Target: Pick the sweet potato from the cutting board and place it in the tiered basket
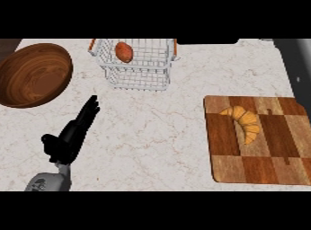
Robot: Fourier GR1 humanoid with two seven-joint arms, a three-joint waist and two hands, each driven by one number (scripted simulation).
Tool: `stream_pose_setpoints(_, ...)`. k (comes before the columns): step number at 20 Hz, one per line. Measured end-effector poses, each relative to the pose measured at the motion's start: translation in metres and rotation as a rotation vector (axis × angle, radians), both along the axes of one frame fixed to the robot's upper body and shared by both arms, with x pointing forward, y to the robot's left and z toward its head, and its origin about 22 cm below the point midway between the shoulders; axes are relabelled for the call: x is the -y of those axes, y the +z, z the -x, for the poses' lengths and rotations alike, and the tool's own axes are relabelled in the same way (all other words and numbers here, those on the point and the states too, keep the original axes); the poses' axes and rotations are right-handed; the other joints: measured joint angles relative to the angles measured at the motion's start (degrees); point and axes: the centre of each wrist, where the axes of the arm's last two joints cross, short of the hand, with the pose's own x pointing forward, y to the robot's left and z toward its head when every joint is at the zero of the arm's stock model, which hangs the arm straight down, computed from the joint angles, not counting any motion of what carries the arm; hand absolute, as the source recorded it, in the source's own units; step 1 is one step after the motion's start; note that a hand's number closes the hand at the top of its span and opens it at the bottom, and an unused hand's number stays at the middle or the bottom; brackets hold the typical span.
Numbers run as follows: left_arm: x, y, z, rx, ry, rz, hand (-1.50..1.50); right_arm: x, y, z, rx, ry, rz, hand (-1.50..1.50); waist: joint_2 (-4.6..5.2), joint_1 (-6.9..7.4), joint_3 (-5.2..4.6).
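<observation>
Marble counter (158, 134), sweet potato (123, 51) in tiered basket (139, 74)

Pale marble-look counter (158, 134), smooth, veined in soft grey. Left of the white wire tiered basket (137, 72) sits a glossy, dark-grained wooden bowl (31, 75). Right and below the basket, a cutting board (264, 146) of chequered light and dark wood, satin-smooth. On it, a croissant (244, 121), golden and ridged. The sweet potato (123, 51) looks matt orange-brown.

A kitchen is indicated by a marble counter (165, 130), wooden cutting board (277, 157), croissant (244, 122) and tiered basket (137, 72).
</observation>
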Motion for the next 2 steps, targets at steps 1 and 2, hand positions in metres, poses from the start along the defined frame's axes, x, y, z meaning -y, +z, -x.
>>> stream_pose_setpoints(1, -0.002, -0.001, 0.001, -0.004, 0.005, -0.002, 0.00, 0.015, -0.001, 0.003, -0.001, 0.001, 0.003, -1.50, -0.08, -0.28, 0.00)
stream_pose_setpoints(2, -0.001, -0.003, 0.000, -0.006, 0.008, -0.002, 0.00, 0.032, -0.006, 0.006, -0.005, 0.007, 0.007, -1.50, -0.07, -0.37, -0.01)
